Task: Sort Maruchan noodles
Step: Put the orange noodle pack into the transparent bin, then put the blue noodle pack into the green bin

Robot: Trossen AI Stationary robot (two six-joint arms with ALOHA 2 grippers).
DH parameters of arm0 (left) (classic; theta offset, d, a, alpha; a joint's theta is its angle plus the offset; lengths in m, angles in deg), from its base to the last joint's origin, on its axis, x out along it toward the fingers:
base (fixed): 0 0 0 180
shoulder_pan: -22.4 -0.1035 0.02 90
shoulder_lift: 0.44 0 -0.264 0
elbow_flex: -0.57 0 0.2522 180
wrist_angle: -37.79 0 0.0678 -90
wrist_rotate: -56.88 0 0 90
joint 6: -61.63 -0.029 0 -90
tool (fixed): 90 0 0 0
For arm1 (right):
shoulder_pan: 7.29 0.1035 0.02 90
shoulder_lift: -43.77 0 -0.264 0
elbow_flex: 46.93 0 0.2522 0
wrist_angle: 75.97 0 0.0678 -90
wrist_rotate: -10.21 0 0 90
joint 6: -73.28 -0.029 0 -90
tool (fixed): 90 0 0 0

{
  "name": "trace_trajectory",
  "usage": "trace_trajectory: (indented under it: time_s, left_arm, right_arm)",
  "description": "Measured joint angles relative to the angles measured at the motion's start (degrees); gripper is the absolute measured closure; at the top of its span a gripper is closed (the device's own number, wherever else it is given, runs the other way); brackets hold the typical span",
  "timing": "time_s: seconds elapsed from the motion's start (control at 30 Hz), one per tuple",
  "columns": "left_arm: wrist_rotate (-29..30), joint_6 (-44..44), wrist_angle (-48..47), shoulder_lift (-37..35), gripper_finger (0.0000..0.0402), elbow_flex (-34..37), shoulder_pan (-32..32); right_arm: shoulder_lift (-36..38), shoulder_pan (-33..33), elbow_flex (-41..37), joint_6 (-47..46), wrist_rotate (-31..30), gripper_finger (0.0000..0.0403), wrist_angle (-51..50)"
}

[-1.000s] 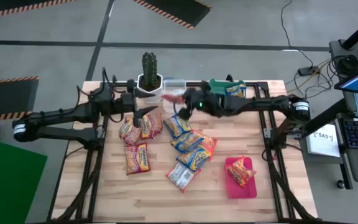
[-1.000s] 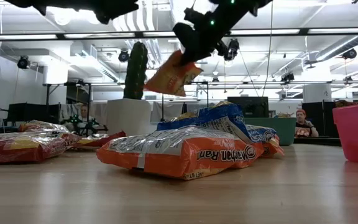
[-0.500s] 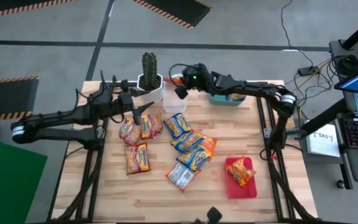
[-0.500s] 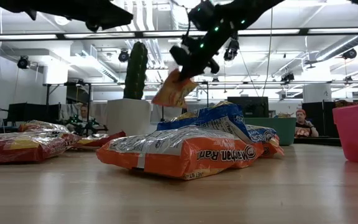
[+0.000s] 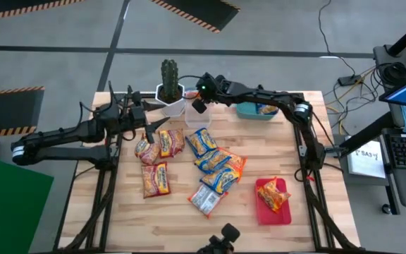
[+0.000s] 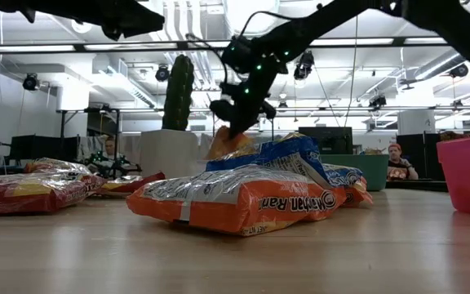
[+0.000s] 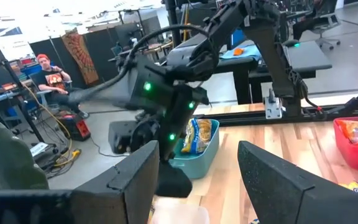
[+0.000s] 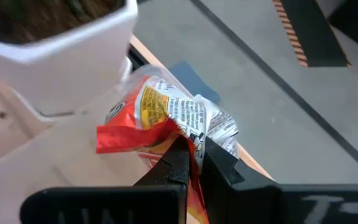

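Observation:
My right gripper (image 5: pixel 200 101) is at the table's far edge beside the white cactus pot (image 5: pixel 169 94), shut on an orange-red noodle packet (image 8: pixel 157 118). In the low view that packet (image 6: pixel 228 144) shows just under the gripper (image 6: pixel 237 114). My left gripper (image 5: pixel 154 125) hovers open above the left group of dark-red packets (image 5: pixel 157 146). A mixed pile of blue-and-yellow and orange packets (image 5: pixel 216 164) lies mid-table, with a silvery one (image 5: pixel 204 200) nearer. One packet (image 5: pixel 274 193) lies in the red tray (image 5: pixel 263 212). Another lies in the teal bin (image 5: pixel 249 111). My right gripper pinches the packet's crumpled end (image 8: pixel 188 134) between its two fingers (image 8: pixel 178 163), coming from above at a slant. The packet hangs below the fingers. Its lower part is hidden behind the blue packet in the low view, so whether it rests on anything cannot be told.
A pale rectangular container (image 5: pixel 196 115) sits beside the cactus pot, right under my right gripper. The right arm (image 5: pixel 259 95) stretches along the far edge over the teal bin. Bare wood lies along the near edge (image 5: pixel 154 219). People sit in the room beyond the table.
My right gripper has carried the orange packet from over the mid-table pile toward the far edge and the cactus pot, then downward, staying shut on it. The packet now hangs lower, partly behind the pile in the low view. My left gripper has drawn back slightly toward the table's left.

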State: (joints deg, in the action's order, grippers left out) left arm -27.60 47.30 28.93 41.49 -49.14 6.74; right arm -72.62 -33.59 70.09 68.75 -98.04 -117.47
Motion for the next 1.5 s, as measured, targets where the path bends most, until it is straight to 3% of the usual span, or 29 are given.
trace_trajectory:
  time_s: [0.4,0.8,0.97,1.23,1.5]
  left_arm:
    - [0.0,0.0,0.1,0.0,0.0199,0.0,0.0]
    - [-0.1,0.0,0.0,-0.2,0.0199,0.0,0.0]
    - [-0.2,0.3,-0.1,-0.3,0.0199,0.0,0.0]
    - [-0.2,0.5,-0.2,-0.4,0.0199,0.0,0.0]
    - [-0.2,0.2,-1.8,-0.4,0.0199,0.0,0.0]
  right_arm:
    - [-5.4,0.0,5.7,-2.2,-1.3,0.0385,-2.9]
    - [-6.4,-0.6,6.2,-2.6,-4.8,0.0271,0.8]
    - [-6.4,-0.6,6.2,0.0,-8.4,0.0244,4.9]
    - [-7.7,-1.1,6.1,5.0,-10.3,0.0253,8.7]
    - [-1.3,-0.3,6.1,5.2,-8.2,0.0273,-2.5]
